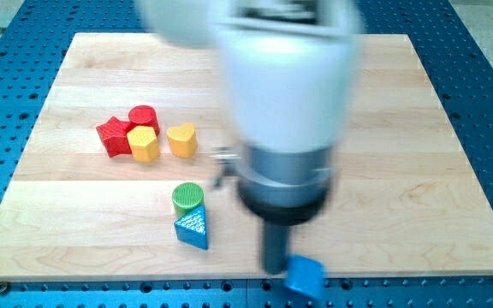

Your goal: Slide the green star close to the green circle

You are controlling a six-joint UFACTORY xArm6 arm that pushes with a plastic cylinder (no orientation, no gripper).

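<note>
A wooden worktop seen from above. My tip, a bare rod with no gripper, sits at the bottom edge, touching a blue cube. The green circle lies left of it. The green star is hidden, so its direction from my tip cannot be told.

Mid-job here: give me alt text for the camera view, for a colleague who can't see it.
My blurred arm fills the view's centre; its rod meets a blue cube at the board's bottom edge, the tip itself hidden. Left of it, a green circle touches a blue triangle; further up sit two red and two yellow blocks. No green star shows.
</note>
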